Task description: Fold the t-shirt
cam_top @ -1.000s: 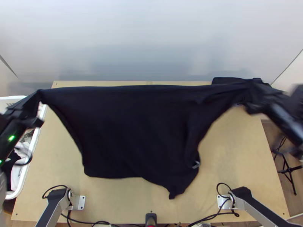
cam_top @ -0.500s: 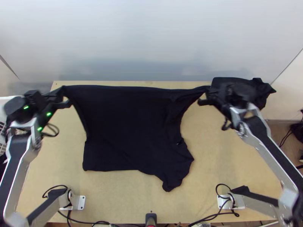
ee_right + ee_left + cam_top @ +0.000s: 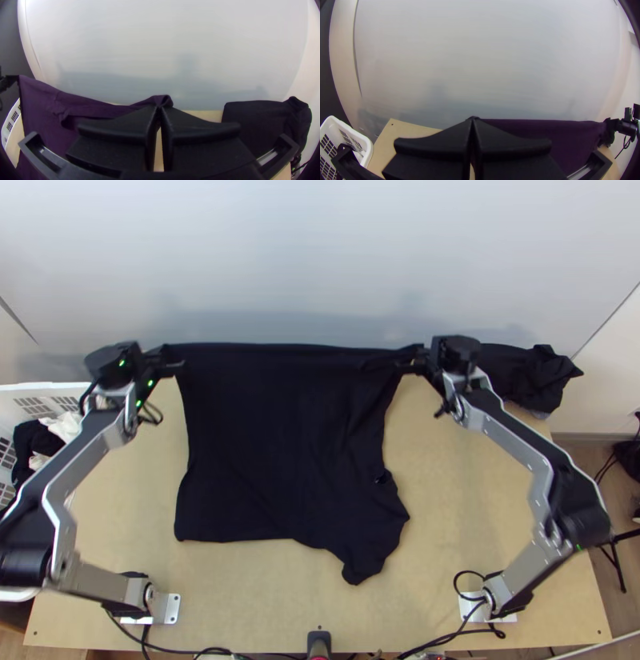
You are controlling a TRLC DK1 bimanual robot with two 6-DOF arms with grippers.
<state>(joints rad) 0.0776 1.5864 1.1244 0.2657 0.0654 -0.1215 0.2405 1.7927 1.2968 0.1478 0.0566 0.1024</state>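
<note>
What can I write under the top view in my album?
Left pincer and right pincer hold the dark T-shirt stretched between them at the wooden table's far side.

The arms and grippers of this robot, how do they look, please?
The left arm and right arm have silver-grey links and black joints. Small green lights glow near the left wrist, and a black cable loops there. The left gripper and right gripper each have two wide, flat, black fingers, narrowing towards the tips.

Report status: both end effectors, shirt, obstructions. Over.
Left end effector and right end effector shut on far ends of shirt. Shirt stretched between them, near part on table, unfolded. Dark cloth beside right end effector, possible snag.
</note>
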